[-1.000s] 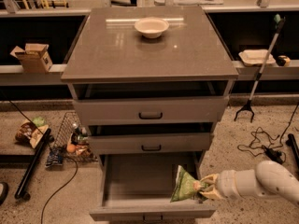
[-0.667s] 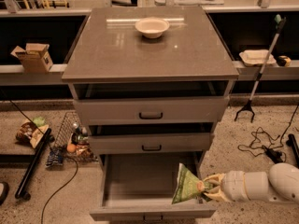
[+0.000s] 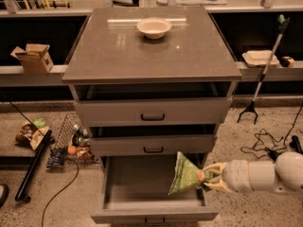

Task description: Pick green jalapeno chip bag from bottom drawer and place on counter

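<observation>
The green jalapeno chip bag hangs tilted over the right side of the open bottom drawer, lifted off its grey floor. My gripper reaches in from the right on a white arm and is shut on the bag's right edge. The counter is the glossy grey-brown top of the cabinet, well above the gripper. A white bowl stands on it near the back.
Two closed grey drawers sit above the open one. A wire basket with items and snack packets lie on the floor at left. A grabber tool leans at right. Cables lie on the right floor.
The gripper has lifted the green bag slightly higher above the drawer floor, and the white arm has risen with it.
</observation>
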Available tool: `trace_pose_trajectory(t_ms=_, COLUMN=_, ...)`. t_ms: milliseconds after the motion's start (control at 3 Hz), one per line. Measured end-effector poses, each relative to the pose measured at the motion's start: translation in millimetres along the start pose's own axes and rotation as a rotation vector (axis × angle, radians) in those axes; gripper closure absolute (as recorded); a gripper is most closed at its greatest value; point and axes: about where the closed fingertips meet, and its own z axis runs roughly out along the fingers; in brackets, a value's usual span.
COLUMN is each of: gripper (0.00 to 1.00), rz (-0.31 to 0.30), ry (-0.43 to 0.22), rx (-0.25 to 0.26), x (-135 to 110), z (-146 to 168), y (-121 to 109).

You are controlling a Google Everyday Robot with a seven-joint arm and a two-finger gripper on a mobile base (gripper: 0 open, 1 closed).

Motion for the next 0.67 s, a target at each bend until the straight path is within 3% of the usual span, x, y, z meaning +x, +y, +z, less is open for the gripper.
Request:
trace_pose_trajectory(t_ms=333, gripper=1.0, rz=-0.097, ry=-0.021, rx=0.032, x=-94.2, z=-18.3, y=-31.8)
trace_pose_trajectory(t_ms=667, gripper=1.0, rz=-0.182, ry=0.013, rx=0.084, x=-182.3, z=-38.7, y=-67.3)
